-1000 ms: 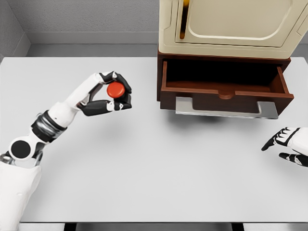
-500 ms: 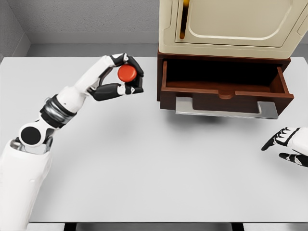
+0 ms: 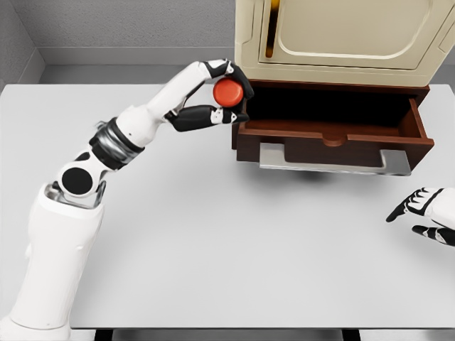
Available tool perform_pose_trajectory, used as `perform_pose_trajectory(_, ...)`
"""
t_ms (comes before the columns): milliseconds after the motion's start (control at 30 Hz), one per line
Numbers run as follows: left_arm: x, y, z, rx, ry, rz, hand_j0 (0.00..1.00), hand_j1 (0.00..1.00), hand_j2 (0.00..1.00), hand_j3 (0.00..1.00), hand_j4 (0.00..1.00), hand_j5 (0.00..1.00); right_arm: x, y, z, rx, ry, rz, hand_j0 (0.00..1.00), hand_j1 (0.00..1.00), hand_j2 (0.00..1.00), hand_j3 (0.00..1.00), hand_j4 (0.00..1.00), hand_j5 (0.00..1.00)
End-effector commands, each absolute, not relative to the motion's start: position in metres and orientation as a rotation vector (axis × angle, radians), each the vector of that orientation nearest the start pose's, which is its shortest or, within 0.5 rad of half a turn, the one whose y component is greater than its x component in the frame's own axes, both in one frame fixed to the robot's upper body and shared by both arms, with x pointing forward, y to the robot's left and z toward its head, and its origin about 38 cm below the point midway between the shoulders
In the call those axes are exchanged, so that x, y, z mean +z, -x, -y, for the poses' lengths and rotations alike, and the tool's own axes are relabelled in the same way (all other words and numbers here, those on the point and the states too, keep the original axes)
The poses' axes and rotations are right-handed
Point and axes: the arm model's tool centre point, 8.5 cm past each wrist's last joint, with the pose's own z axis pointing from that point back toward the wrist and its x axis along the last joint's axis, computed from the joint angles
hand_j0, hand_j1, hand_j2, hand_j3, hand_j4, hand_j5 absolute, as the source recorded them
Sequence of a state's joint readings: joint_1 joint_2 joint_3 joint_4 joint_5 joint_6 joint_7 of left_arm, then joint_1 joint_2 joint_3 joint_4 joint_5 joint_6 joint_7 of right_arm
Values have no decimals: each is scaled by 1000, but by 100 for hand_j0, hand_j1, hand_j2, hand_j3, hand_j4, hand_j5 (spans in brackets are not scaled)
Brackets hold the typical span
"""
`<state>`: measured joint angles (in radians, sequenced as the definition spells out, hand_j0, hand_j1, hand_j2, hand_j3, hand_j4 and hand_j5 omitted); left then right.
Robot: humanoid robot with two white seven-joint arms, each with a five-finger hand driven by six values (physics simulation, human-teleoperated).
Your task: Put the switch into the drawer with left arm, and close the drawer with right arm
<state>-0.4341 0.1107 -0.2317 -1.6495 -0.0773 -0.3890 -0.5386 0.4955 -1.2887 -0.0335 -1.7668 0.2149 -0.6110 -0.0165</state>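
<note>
One red switch [image 3: 227,92] sits pinched in the left hand [image 3: 217,99], its fingers curled round it, held in the air at the left edge of the open drawer [image 3: 330,131]. That drawer juts from the dark base under a cream cabinet [image 3: 341,35], with a grey handle [image 3: 330,160] along its front. At the table's [image 3: 213,241] right edge rests the right hand [image 3: 425,214], fingers loosely spread, holding nothing.

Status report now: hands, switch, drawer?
Left hand shut on red switch, at drawer's left edge. Drawer open. Right hand open, low right. Nothing blocking.
</note>
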Motion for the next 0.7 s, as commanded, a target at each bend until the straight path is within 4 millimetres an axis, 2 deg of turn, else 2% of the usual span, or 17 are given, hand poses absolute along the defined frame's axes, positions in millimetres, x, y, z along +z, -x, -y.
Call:
perform_pose_trajectory(0,263,-411,-114,-1157,239,2219,35,35,35,35,35,35,195,-270,420,1739,359,1464,62,62,62,62,62,62)
perform_pose_trajectory(267,279,-414,-90,-1267,192,2238,35,35,35,35,35,35,197,-271,420,1741,365,1468,62,62,62,62,62,62)
perform_pose_trajectory(467,293,-419,-66,-1366,66,2246,35,35,35,35,35,35,197,-271,420,1741,364,1468,62,62,62,62,62,62)
perform_pose_trajectory(667,291,-426,-59,-1480,-95,2187,35,35,35,35,35,35,197,-271,420,1741,365,1468,62,62,62,62,62,62)
